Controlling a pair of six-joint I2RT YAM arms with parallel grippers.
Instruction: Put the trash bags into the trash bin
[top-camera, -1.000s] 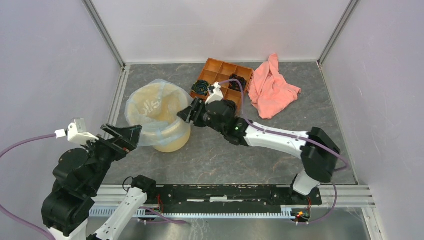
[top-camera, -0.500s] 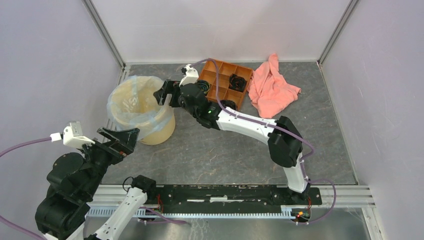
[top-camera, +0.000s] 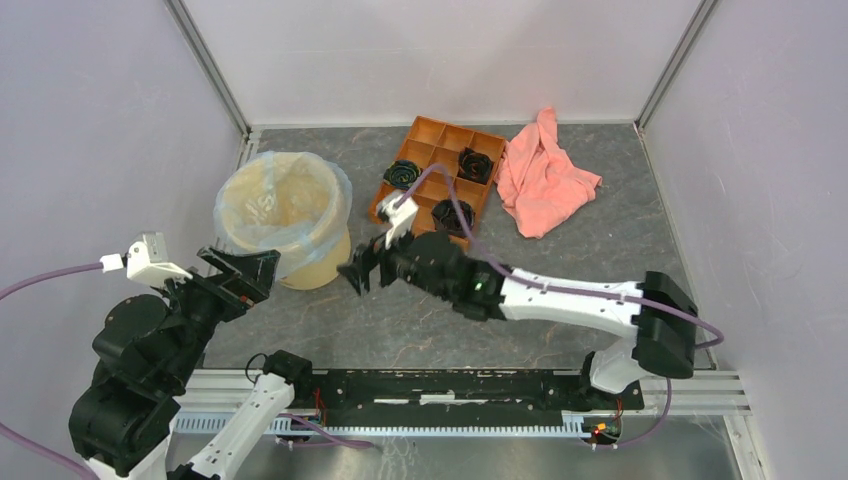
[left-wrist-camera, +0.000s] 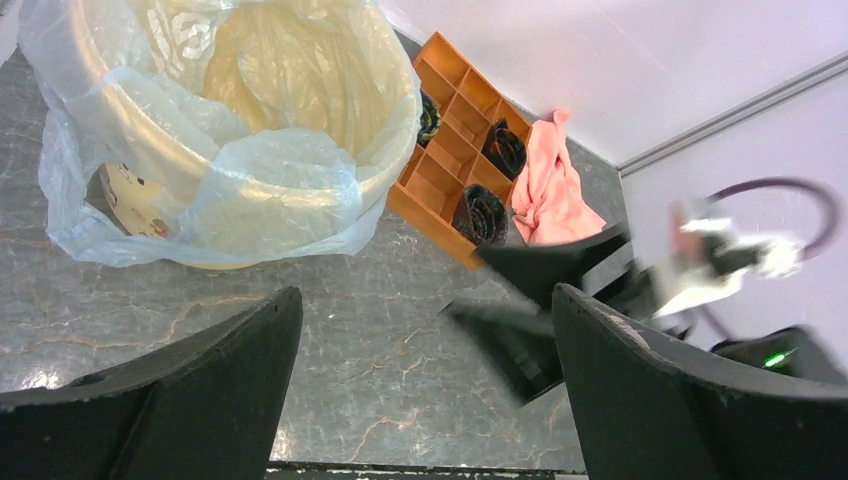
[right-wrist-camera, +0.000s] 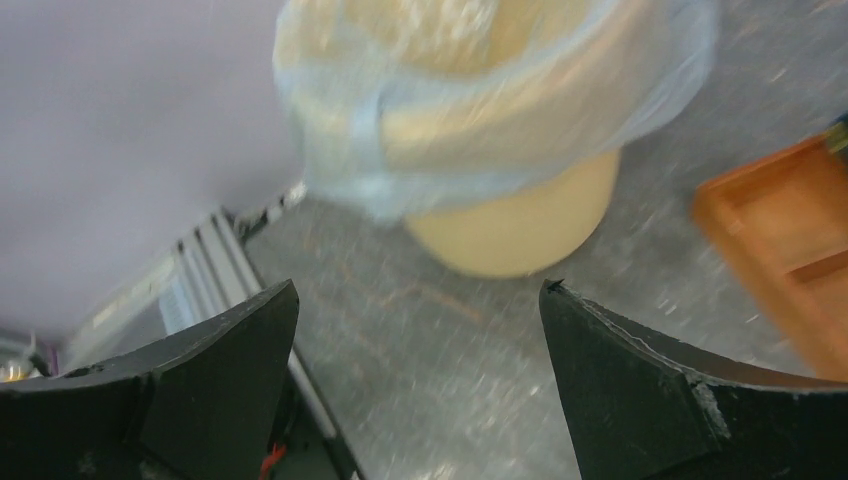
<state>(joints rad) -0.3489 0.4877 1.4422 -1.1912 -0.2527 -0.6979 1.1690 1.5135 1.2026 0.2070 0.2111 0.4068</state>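
Trash bag (top-camera: 337, 197): lining trash bin (top-camera: 318, 272), edge draped over the rim.
Left gripper (left-wrist-camera: 425, 297): fingers spread, empty.
Right gripper (right-wrist-camera: 418, 290): fingers spread, empty.

Top view: high, rear, looking down. Wrist views: low, close, both facing trash bin (right-wrist-camera: 510, 230).

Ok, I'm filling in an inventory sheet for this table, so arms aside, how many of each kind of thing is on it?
trash bin: 1
trash bag, lining the bin: 1
orange tray: 1
black round pieces in the tray: 3
pink cloth: 1
Total: 7
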